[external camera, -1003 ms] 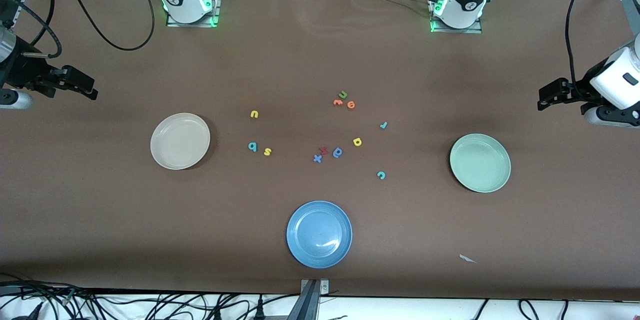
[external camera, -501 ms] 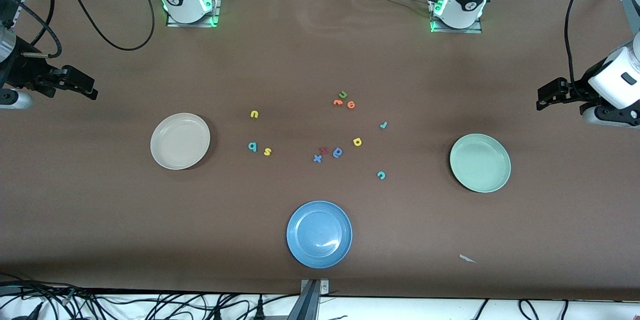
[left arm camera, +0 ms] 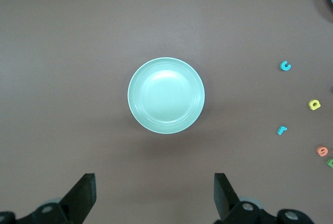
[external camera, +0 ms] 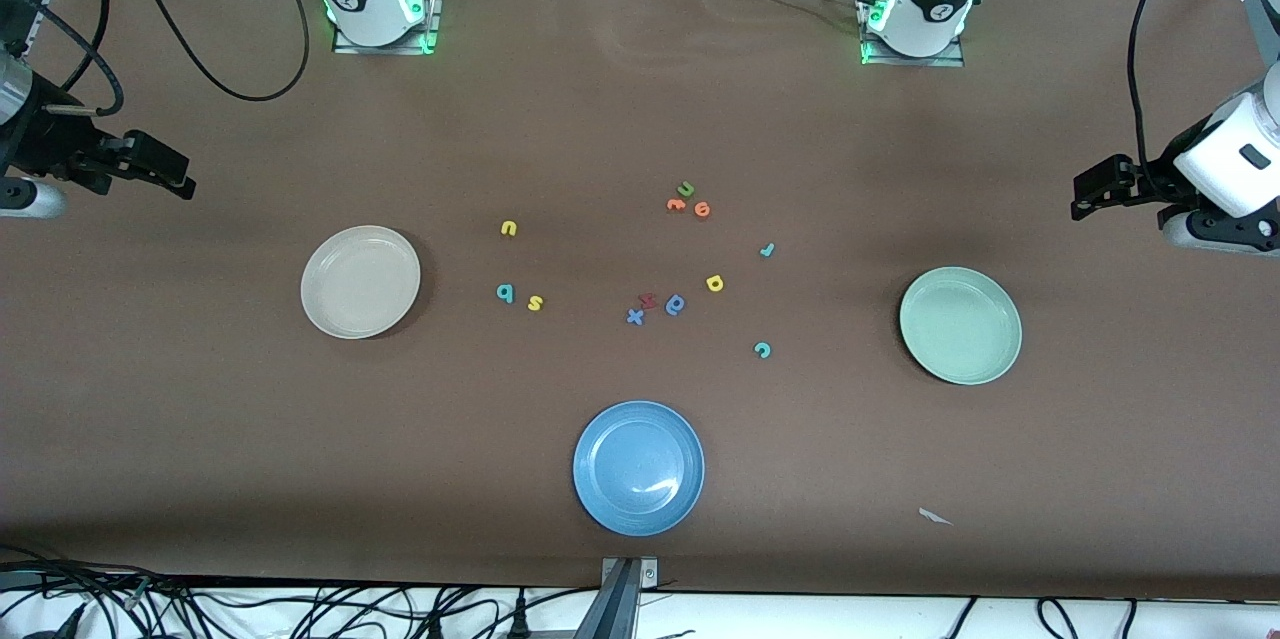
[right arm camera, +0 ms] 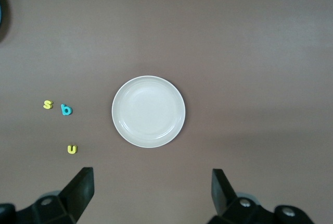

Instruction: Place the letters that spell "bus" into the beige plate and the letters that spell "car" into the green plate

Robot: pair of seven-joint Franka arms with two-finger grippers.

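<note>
Right gripper (external camera: 165, 174): jaws wide apart, empty, raised over bare table at the right arm's end, arm waiting. Beige plate (external camera: 360, 281): empty, on the table toward that end. Yellow "u" (external camera: 509, 228), teal "b" (external camera: 505, 293), yellow "s" (external camera: 535, 302): loose on the table beside the beige plate, toward the middle; the "b" and "s" just beside each other, the "u" farther from the front camera. Blue plate (external camera: 638, 467): empty, nearest the front camera. Yellow "a" (external camera: 714, 283), teal "r" (external camera: 767, 249), teal "c" (external camera: 762, 349): scattered apart, between the beige plate and the green plate (external camera: 960, 325), which is empty. Left gripper (external camera: 1092, 189): jaws spread, empty, over table near the green plate.
</note>
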